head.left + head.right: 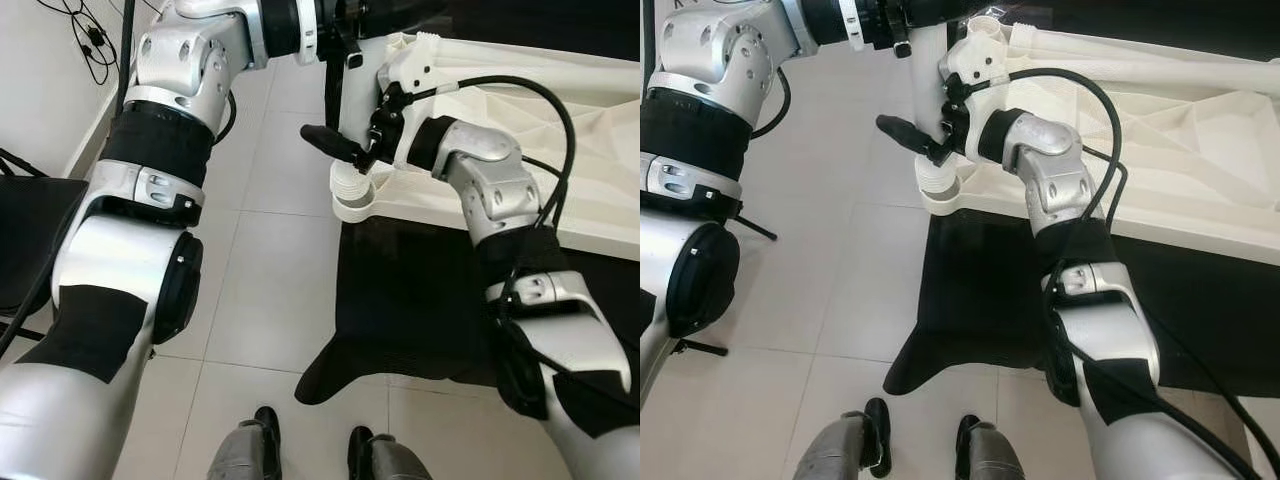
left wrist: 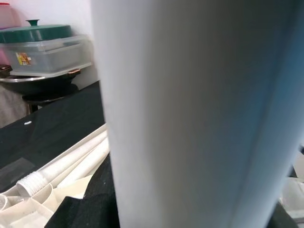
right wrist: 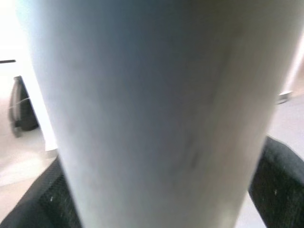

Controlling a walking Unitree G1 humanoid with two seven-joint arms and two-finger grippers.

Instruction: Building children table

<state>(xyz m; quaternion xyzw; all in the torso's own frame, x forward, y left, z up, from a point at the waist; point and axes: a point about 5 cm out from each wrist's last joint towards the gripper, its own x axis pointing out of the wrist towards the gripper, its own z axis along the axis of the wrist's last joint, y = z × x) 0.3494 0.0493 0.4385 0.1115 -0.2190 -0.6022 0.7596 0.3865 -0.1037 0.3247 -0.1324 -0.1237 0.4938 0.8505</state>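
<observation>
Bright, even daylight — head views sharp; wrist views blurred, close-up surface out of focus

**Table and its load**

The table above the pale tiled floor (image 1: 260, 300) carried a black cloth (image 1: 420, 300). A white, upturned plastic table top (image 1: 1200, 150) lay on the cloth, one corner socket overhanging the tiles.

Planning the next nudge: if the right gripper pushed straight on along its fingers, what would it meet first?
The white table leg: the right gripper sits right against it, apparently already touching, though depth is unclear.
</observation>
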